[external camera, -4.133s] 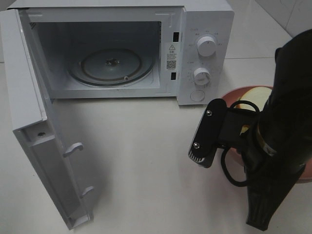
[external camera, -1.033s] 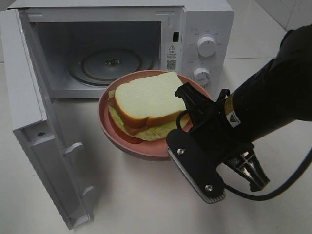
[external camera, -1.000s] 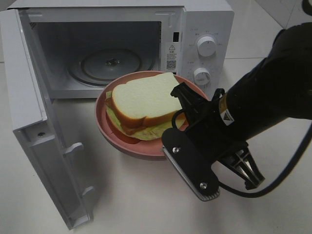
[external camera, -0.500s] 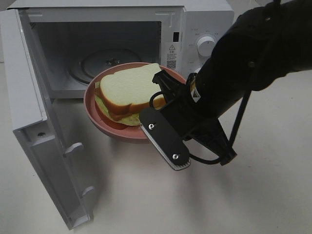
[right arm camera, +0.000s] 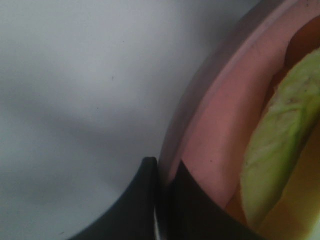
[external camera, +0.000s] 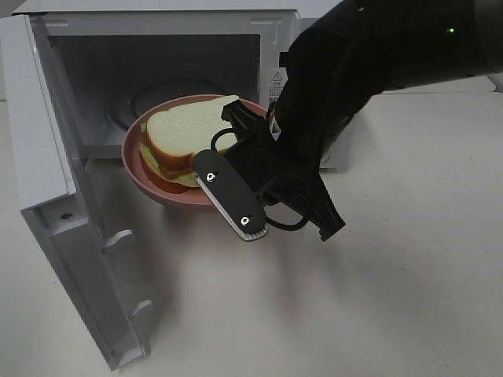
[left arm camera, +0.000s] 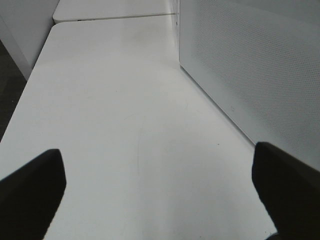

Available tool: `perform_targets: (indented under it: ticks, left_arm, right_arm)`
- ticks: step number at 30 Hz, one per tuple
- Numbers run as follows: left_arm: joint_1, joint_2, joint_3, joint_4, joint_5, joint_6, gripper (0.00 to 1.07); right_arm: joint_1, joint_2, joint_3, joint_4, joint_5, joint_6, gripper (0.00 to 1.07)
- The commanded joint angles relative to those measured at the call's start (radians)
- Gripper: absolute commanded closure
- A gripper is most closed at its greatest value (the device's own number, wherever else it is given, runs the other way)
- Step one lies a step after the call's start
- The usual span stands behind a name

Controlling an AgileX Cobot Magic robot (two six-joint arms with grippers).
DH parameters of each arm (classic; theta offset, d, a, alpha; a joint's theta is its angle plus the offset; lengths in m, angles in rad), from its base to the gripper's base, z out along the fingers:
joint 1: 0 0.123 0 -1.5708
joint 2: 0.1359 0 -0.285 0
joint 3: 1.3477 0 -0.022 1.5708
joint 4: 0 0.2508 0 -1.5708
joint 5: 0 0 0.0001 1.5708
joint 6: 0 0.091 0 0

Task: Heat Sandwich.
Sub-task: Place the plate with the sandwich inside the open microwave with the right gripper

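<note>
Soft white-bread sandwich on round pink plate

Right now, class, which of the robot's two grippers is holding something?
The right gripper: it is shut on the pink plate at its rim. The left gripper stands open over the table, holding nothing.

1. The microwave was white, and its cavity in the upper left of the frame was a shadowed grey.
2. The sandwich had pale cream bread, a tan-orange crust and a light green leafy layer.
3. The plate was dusty pink.
4. The right gripper was black, with two silver screws on its bar.
5. The table was plain off-white.
6. In the left wrist view, the side panel was white with a fine pattern of dots, and the left gripper's fingers were black.
</note>
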Motion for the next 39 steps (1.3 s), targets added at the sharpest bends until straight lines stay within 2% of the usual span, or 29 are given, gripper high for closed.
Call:
perform_targets:
  ticks: [1, 11, 20, 28, 39]
  left_arm:
    - [0.000, -0.026, 0.005, 0.000, -0.009, -0.004, 0.10]
    - [0.000, -0.026, 0.005, 0.000, -0.009, -0.004, 0.10]
    - [0.000, -0.026, 0.005, 0.000, -0.009, -0.004, 0.10]
    - [0.000, -0.026, 0.005, 0.000, -0.009, -0.004, 0.10]
    - [0.000, -0.026, 0.005, 0.000, -0.009, -0.004, 0.10]
  right_arm:
    - [-0.006, 0.015, -0.045, -0.004, -0.007, -0.012, 1.07]
    - [-0.006, 0.082, -0.120, -0.001, 0.021, -0.011, 1.07]
    - [-0.006, 0.141, -0.215, 0.000, 0.066, 0.006, 1.07]
    - [-0.016, 0.217, -0.342, 0.009, 0.116, 0.055, 1.07]
    - [-0.017, 0.282, -0.443, 0.018, 0.149, 0.084, 1.07]
